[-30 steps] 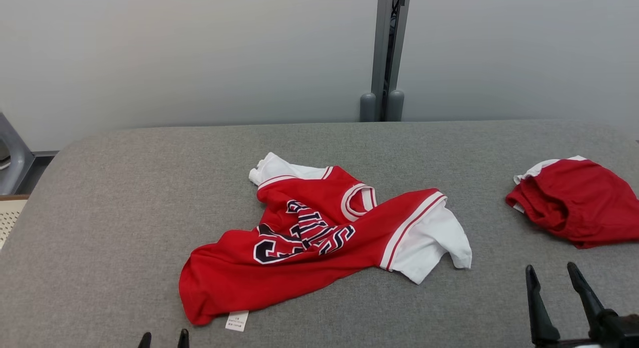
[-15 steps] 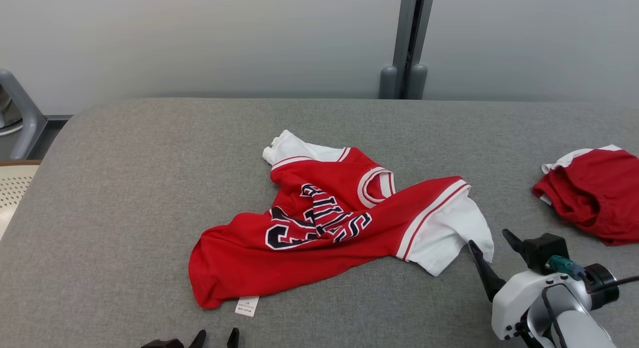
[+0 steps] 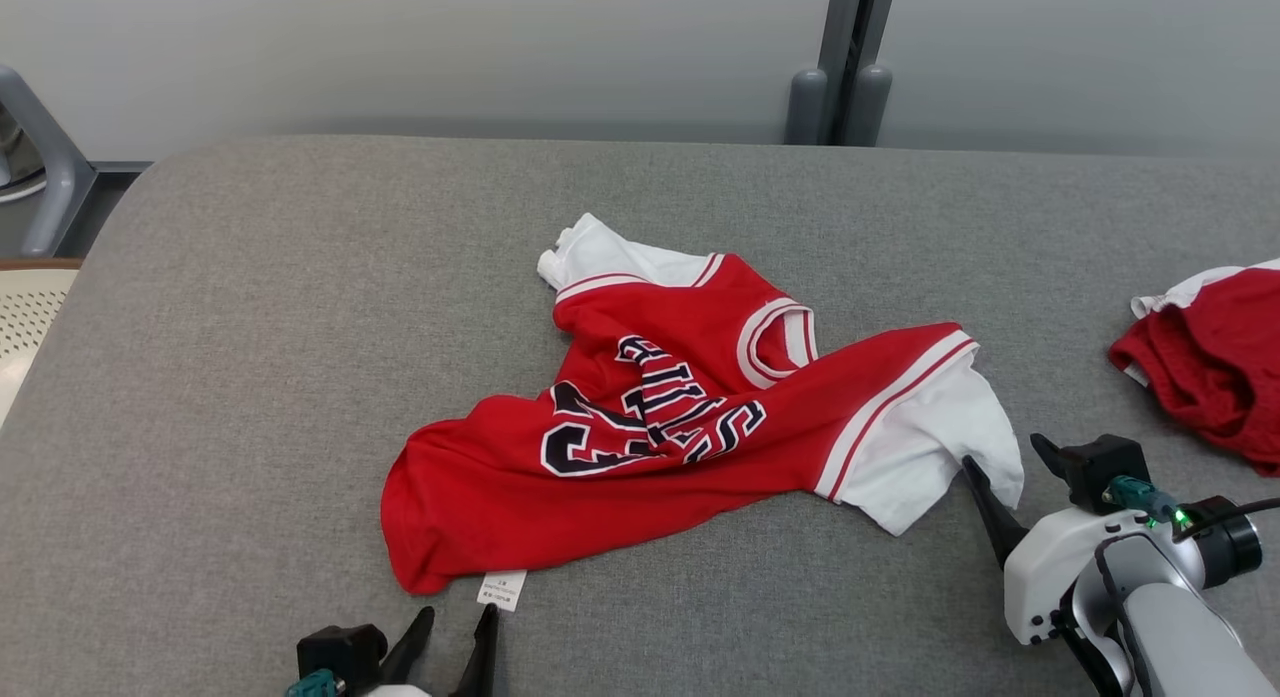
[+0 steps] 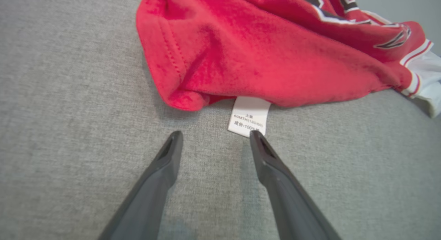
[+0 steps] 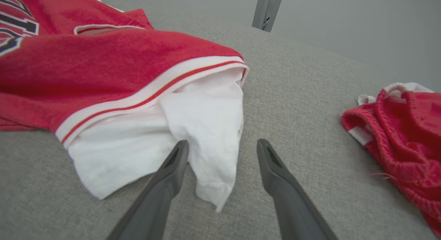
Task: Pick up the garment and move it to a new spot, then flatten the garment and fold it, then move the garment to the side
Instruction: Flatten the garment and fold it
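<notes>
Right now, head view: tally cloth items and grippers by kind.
jersey: 1
red cloth: 1
grippers: 2 (left gripper, right gripper, both open)
Total: 4

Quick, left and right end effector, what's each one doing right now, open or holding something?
Left end effector: open, empty, fingertips at the garment label.
Right end effector: open, empty, fingers either side of the white sleeve tip.

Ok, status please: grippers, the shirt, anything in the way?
Left gripper open, tips at the care label. Right gripper open, sleeve corner between its fingers. Shirt crumpled, not held. Other red cloth lies apart, right side.
</notes>
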You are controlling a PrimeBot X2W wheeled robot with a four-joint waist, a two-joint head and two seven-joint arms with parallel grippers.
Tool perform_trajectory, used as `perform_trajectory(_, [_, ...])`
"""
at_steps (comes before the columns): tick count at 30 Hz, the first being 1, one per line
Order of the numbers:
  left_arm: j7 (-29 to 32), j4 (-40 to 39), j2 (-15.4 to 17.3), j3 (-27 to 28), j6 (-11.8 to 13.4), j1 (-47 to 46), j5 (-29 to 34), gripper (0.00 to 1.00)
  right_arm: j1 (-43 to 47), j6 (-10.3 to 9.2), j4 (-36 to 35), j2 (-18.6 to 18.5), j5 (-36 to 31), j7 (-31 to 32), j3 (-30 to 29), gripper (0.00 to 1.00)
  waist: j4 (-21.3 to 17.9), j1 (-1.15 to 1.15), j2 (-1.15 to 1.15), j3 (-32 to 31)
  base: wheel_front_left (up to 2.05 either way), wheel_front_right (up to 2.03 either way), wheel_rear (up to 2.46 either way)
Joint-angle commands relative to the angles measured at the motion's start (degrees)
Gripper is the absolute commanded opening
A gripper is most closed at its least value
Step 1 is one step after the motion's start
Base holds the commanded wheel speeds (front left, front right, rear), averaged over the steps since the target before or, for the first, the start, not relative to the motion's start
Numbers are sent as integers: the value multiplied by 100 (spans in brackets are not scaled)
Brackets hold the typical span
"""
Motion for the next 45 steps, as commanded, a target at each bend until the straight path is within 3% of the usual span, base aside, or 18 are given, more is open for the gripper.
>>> perform_trajectory(1, [-19, 67, 25, -10, -12, -108, -17, 100, -73, -1, 55, -27, -24, -59, -10, 100, -14, 0, 0, 50, 0, 0, 0])
perform_trajectory(11, [-239, 348, 107, 168, 184, -353, -90, 100, -209, -1, 309, 10, -94, -229, -115, 100, -49, 0, 0, 162, 0, 0, 0])
perform_trajectory(18, [-403, 460, 167, 145, 51, -525, -134, 100, -302, -1, 385, 14, -123, -290, -155, 100, -38, 0, 0, 231, 0, 0, 0])
perform_trajectory(19, [-411, 494, 177, 103, 14, -551, -118, 84, -307, -1, 402, 18, -119, -286, -156, 100, -36, 0, 0, 243, 0, 0, 0])
perform_trajectory(20, [-400, 529, 191, 45, -19, -574, -79, 47, -309, -1, 423, 26, -103, -267, -152, 100, -34, 0, 0, 256, 0, 0, 0])
perform_trajectory(21, [-447, 553, 188, 8, -48, -610, -71, 38, -319, -1, 443, 26, -91, -252, -146, 100, -31, 0, 0, 271, 0, 0, 0])
perform_trajectory(22, [-449, 599, 186, -17, -78, -645, -86, 13, -338, -1, 484, 30, -65, -205, -132, 100, -29, 0, 0, 283, 0, 0, 0])
perform_trajectory(23, [-406, 655, 198, -64, -102, -676, -77, 0, -365, -1, 525, 44, -18, -172, -123, 61, -29, 0, 0, 292, 0, 0, 0])
perform_trajectory(25, [-469, 709, 204, -99, -150, -719, -94, 0, -410, -1, 600, 82, 130, -127, -74, 0, -26, 0, 0, 296, 0, 0, 0])
perform_trajectory(26, [-447, 744, 224, -112, -163, -730, -131, 0, -411, -1, 644, 106, 241, -84, -19, 0, -27, 0, 0, 289, 0, 0, 0])
perform_trajectory(30, [-338, 587, 368, -127, -247, -686, -287, 0, -395, -1, 547, 168, 1082, 55, 63, 0, -32, 0, 0, 211, 0, 0, 0])
perform_trajectory(34, [292, -243, 645, -134, -327, -362, -821, 0, -77, -1, -250, 5, 2797, 666, 197, 0, -33, 0, 0, 52, 0, 0, 0])
perform_trajectory(35, [292, -243, 645, -134, -327, -362, -821, 0, -77, -1, -250, 5, 2797, 666, 197, 0, -33, 0, 0, 52, 0, 0, 0])
perform_trajectory(38, [1234, -1855, 1178, -102, -347, 198, -1534, 0, 483, -1, -1794, -620, 4661, 1495, -59, 0, -72, 0, 0, -87, 0, 0, 0])
perform_trajectory(41, [1846, -3193, 1576, 72, -342, 625, -2140, 0, 921, 0, -2874, -962, 5715, 1886, -562, 0, -143, 0, 0, -162, 0, 0, 0])
perform_trajectory(45, [2482, -4677, 1889, 335, -300, 1074, -2949, 0, 1356, 1, -4035, -1096, 6730, 2226, -1296, 0, -260, 0, 0, -268, 0, 0, 0])
